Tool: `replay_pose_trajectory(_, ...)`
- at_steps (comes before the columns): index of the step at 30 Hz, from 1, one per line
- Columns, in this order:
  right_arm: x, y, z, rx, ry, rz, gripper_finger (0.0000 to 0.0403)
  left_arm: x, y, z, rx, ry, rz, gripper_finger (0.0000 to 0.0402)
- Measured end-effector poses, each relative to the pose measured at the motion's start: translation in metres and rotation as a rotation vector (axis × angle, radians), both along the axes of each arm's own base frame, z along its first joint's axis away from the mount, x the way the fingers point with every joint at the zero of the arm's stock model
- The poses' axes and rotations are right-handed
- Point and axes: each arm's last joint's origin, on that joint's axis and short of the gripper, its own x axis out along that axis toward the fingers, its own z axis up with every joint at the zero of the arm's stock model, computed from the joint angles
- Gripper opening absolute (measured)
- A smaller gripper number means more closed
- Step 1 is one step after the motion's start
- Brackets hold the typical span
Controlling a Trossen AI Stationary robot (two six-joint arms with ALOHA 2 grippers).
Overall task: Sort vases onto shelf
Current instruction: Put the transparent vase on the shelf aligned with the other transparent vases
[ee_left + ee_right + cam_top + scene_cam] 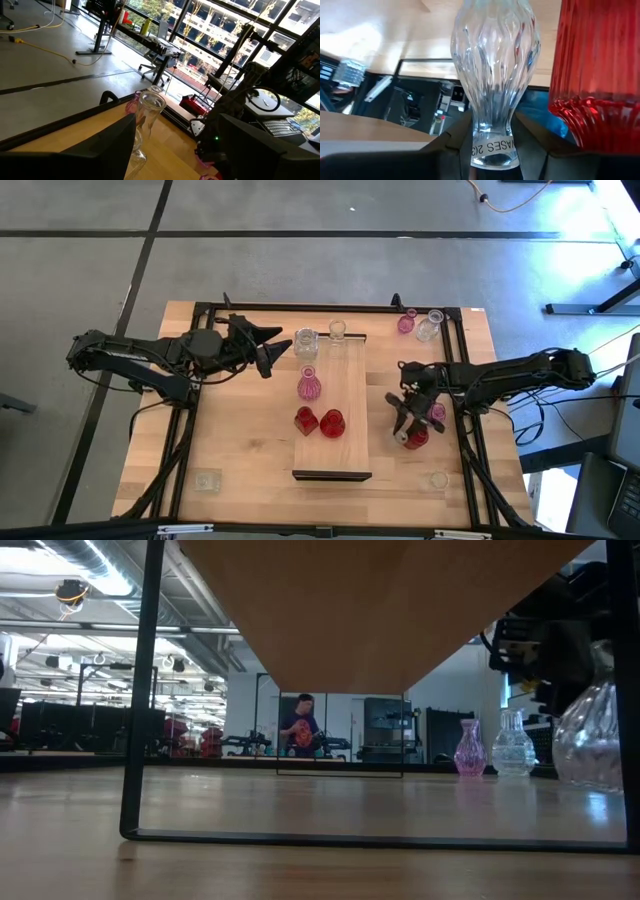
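We see the right gripper (492,145) at the narrow neck of a clear vase (495,65), right of the shelf (345,395) beside a red vase (595,75); we judge it light, slick, breakable, so grip gently.

A light-wood shelf (345,395) with dark end edges is seen on a pale wooden surface (240,440) framed in black. On the shelf, two deep red vases (319,422) and a pink narrow-necked vase (309,386) are seen, with clear vases (306,342) at the far end. A clear vase with wavy vertical ribbing (495,75) and a white label printed in dark letters is shown between the dark fingers of the right pincer (492,145), beside a red, vertically ribbed vase (597,75). The arms are dark.
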Motion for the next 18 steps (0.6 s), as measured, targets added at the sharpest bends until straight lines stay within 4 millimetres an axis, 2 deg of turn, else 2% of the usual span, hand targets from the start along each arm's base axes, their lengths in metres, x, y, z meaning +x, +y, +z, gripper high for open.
replay_pose_trajectory(3,0.002,0.0,0.003,-0.008,-0.007,-0.012,0.0144,0.0,0.0,0.0,0.0,0.0,0.0,0.0274)
replay_pose_trajectory(11,0.005,-0.002,0.004,-0.038,0.006,-0.071,0.0242,0.0,0.0,0.0,0.0,0.0,0.0,0.0274)
replay_pose_trajectory(18,0.011,-0.004,0.016,-0.117,-0.025,-0.106,0.0273,0.0,0.0,0.0,0.0,0.0,0.0,0.0274)
